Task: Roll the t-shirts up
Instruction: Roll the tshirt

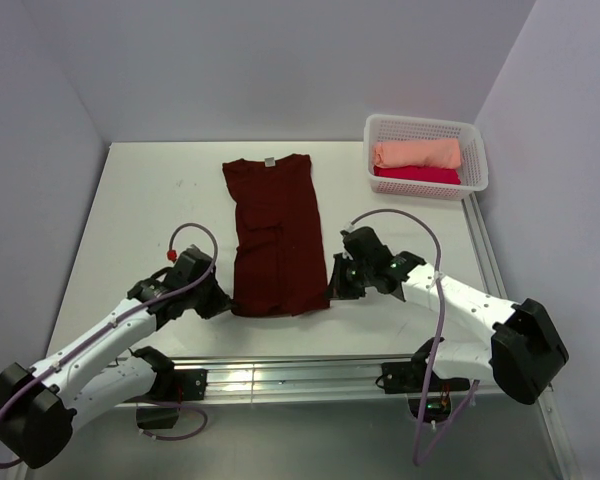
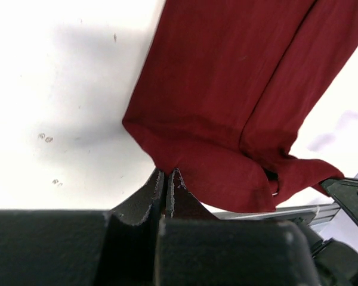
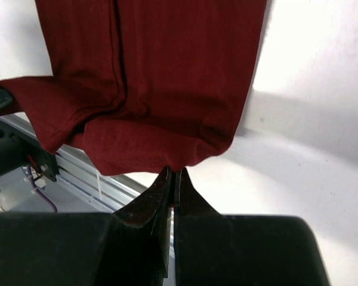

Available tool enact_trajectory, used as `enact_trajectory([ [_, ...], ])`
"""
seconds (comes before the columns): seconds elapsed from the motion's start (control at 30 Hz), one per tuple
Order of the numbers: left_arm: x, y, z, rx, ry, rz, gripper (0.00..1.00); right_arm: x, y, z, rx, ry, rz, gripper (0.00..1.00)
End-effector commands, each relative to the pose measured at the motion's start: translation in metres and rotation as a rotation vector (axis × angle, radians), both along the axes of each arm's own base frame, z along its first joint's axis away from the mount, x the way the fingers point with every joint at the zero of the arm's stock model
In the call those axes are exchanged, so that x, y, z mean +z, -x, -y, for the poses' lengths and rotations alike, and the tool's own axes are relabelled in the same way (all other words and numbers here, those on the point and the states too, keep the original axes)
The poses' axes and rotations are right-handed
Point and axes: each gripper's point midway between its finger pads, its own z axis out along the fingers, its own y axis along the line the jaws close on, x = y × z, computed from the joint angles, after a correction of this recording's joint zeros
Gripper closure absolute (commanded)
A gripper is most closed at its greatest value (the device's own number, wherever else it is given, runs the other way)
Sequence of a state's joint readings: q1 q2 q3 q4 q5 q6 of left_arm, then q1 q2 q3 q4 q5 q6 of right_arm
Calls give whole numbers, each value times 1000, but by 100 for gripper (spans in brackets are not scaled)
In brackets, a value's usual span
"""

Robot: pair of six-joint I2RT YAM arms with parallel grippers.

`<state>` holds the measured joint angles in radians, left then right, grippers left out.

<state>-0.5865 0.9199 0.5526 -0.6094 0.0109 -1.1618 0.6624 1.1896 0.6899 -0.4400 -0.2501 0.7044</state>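
A dark maroon t-shirt [image 1: 273,232] lies folded into a long strip on the white table, its neck label at the far end. Its near hem is curled up into a small fold [image 2: 227,179] [image 3: 143,146]. My left gripper [image 1: 223,300] [image 2: 166,171] is shut on the hem's left corner. My right gripper [image 1: 332,290] [image 3: 173,171] is shut on the hem's right corner. Both pinch the cloth at the very fingertips. A peach t-shirt [image 1: 416,153] and a crimson-pink t-shirt [image 1: 417,174] lie rolled in the basket.
A white mesh basket [image 1: 477,160] stands at the far right of the table. A metal rail [image 1: 280,375] runs along the table's near edge, just below the hem. Grey walls close in the table at the back and both sides.
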Motion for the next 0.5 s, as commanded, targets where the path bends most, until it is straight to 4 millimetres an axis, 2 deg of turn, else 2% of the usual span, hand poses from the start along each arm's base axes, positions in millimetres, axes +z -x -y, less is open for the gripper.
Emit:
enact_trajectory([
  [0.0, 24, -25, 6, -1, 29, 93, 100, 19, -25, -10, 7, -29, 72, 100],
  [0.27, 34, -59, 5, 17, -39, 157, 100, 18, -50, -9, -17, -5, 87, 100],
  [0.47, 31, -71, 7, 18, -52, 166, 100, 17, -66, -8, -36, 9, 91, 100],
])
